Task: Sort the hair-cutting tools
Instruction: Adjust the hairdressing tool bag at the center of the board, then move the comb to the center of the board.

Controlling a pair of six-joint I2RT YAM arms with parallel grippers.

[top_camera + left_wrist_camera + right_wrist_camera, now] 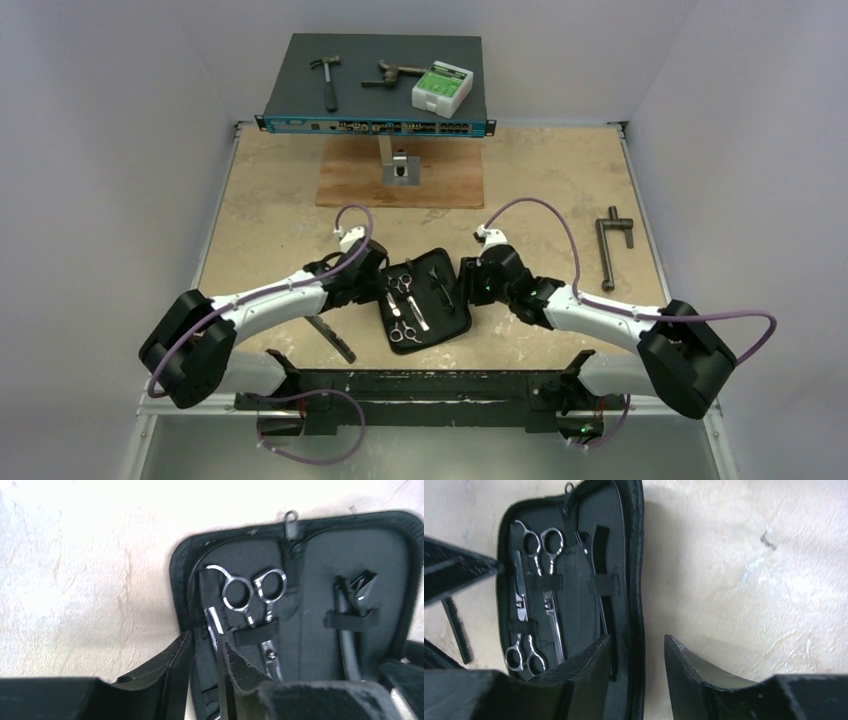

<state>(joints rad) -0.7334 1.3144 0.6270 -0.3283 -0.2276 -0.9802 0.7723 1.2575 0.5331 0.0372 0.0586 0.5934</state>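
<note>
From above, the open case holds both scissors and the hair clip; the comb lies outside it, by my left arm. Left wrist: left gripper straddles the case rim, pinching or not I cannot tell. Right wrist: right gripper spread astride the opposite rim.

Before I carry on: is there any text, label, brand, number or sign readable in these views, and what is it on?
Nothing can be read for certain.
Green-and-white box: printed label, too small to read.
Blue rack unit: front-panel markings, too small to read.
Scissors strapped in the case: a small stamped mark on the blade, too blurred to read.
</note>
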